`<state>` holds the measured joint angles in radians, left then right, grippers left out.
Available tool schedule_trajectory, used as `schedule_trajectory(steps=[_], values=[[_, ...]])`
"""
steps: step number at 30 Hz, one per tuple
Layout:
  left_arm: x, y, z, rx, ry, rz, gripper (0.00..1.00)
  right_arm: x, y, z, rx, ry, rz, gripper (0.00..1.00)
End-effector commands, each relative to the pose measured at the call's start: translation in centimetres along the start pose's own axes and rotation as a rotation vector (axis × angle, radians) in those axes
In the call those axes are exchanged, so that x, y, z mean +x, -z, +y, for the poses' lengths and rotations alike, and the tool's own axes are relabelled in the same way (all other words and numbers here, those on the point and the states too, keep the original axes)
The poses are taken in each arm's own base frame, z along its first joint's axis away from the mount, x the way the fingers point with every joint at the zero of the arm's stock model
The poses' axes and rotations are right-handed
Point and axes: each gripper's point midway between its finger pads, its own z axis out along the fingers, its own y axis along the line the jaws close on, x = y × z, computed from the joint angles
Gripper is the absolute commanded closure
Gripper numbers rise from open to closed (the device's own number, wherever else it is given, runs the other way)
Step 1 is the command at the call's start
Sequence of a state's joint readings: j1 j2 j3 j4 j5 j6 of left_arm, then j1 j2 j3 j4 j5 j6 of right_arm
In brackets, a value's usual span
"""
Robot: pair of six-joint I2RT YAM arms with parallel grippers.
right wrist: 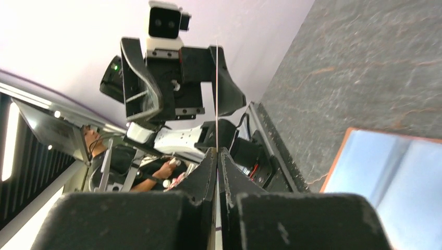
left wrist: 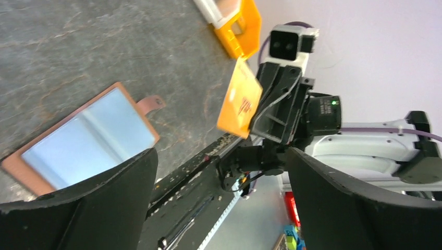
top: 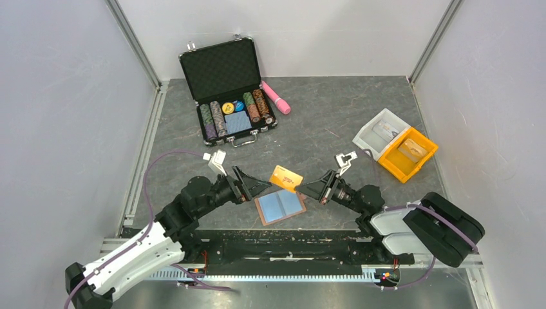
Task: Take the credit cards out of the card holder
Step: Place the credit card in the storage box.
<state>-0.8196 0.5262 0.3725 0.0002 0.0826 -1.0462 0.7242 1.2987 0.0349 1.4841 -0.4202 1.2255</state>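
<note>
The brown card holder [top: 280, 206] lies open on the table, light blue inside up, between my two grippers; it also shows in the left wrist view [left wrist: 88, 140] and in the right wrist view [right wrist: 391, 187]. My right gripper [top: 304, 188] is shut on an orange-yellow credit card [top: 286, 178] and holds it above the holder's far edge. In the right wrist view the card [right wrist: 216, 104] stands edge-on between the closed fingers. In the left wrist view the card [left wrist: 240, 99] is tilted in the air. My left gripper [top: 263, 187] is open and empty, left of the card. No other cards show.
An open black poker chip case [top: 228, 87] with chips and a blue block stands at the back. A pink cylinder [top: 275, 96] lies beside it. A white bin [top: 380, 132] and a yellow bin [top: 407, 153] sit at the right.
</note>
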Motion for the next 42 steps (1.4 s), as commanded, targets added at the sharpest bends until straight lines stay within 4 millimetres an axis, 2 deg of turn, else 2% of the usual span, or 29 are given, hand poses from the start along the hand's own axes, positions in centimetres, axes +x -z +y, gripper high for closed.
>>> schedule_trajectory(steps=[1,6,9,12,16,18,21,26,29,31,32,36,42], values=[[-1.4,0.9,0.3,-0.098,-0.09,-0.018,0.0,-2.5,0.1,2.2,-0.095,0.074,-0.057,1.0],[-1.5,1.6,0.8,-0.154,-0.157,0.009,0.0,-4.2,0.0,1.1,-0.053,0.086,-0.064,1.0],[-1.9,2.0,1.6,-0.204,-0.204,0.004,0.0,-5.5,-0.3,-0.5,0.024,0.103,-0.064,1.0],[-2.4,2.6,2.2,-0.258,-0.276,0.009,0.0,-6.9,-0.6,-2.9,0.158,0.158,-0.052,1.0],[-3.5,3.6,2.5,-0.32,-0.352,0.002,0.0,-9.8,-0.9,-5.0,0.342,0.267,-0.046,1.0],[-3.9,4.0,2.1,-0.32,-0.395,0.006,0.0,-11.2,-0.5,-6.3,0.456,0.31,-0.025,1.0],[-4.2,4.4,1.7,-0.316,-0.452,0.015,0.0,-14.1,0.5,-6.9,0.562,0.343,-0.031,1.0],[-4.3,4.7,2.7,-0.355,-0.532,0.048,0.0,-18.5,4.1,-8.2,0.739,0.344,-0.058,1.0],[-3.9,4.7,3.6,-0.382,-0.557,0.077,0.0,-21.0,7.6,-9.2,0.887,0.337,-0.066,1.0],[-3.6,4.6,3.4,-0.373,-0.552,0.092,0.0,-23.0,10.5,-9.5,1.022,0.341,-0.079,1.0],[-3.4,4.5,3.3,-0.363,-0.547,0.101,0.0,-24.1,12.2,-9.3,1.074,0.338,-0.105,1.0],[-2.8,4.6,3.3,-0.343,-0.555,0.128,0.0,-27.3,16.8,-8.1,1.166,0.311,-0.209,1.0],[-2.8,5.0,3.0,-0.326,-0.553,0.119,0.0,-30.0,23.4,-6.8,1.301,0.242,-0.291,1.0]])
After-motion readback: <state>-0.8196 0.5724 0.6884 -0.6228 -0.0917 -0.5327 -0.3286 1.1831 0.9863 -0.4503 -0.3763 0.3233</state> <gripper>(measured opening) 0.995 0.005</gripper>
